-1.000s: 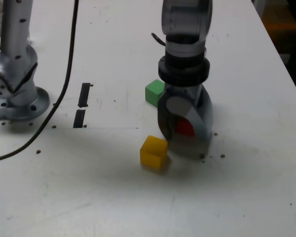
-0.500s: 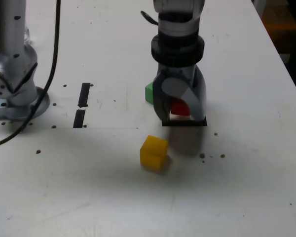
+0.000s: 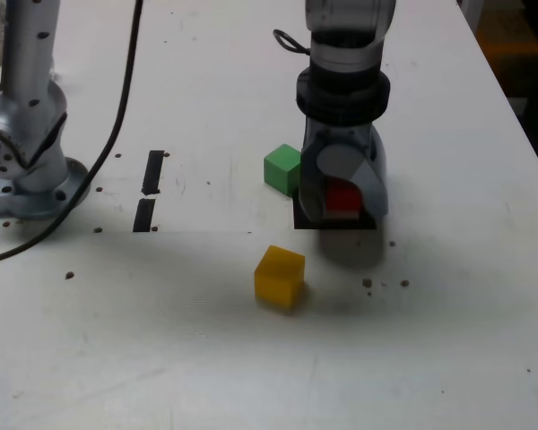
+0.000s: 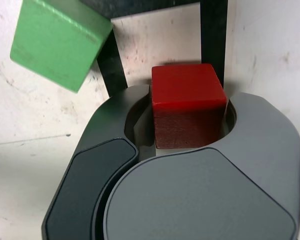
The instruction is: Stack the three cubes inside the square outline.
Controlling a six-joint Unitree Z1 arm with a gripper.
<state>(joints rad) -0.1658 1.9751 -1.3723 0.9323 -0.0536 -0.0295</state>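
Note:
My gripper point(image 3: 342, 208) is shut on the red cube point(image 3: 342, 198), which sits between its jaws in the wrist view point(image 4: 187, 102). It hangs low over the square outline point(image 3: 334, 223), whose black tape point(image 4: 213, 37) shows just beyond the cube. Whether the cube touches the table I cannot tell. The green cube point(image 3: 282, 168) lies on the table just outside the outline, toward the exterior view's left, and also shows in the wrist view point(image 4: 60, 42). The yellow cube point(image 3: 280, 277) stands alone nearer the camera, apart from the gripper.
The arm's base point(image 3: 27, 175) stands at the exterior view's left, with a black cable point(image 3: 121, 116) trailing past it. Two short black tape strips point(image 3: 152, 172) lie between the base and the cubes. The table's edge point(image 3: 511, 98) runs down the exterior view's right.
The gripper carried the red cube away from the camera, from beside the yellow cube to over the square outline, then shifted slightly to the exterior view's right. The green cube shows more fully now.

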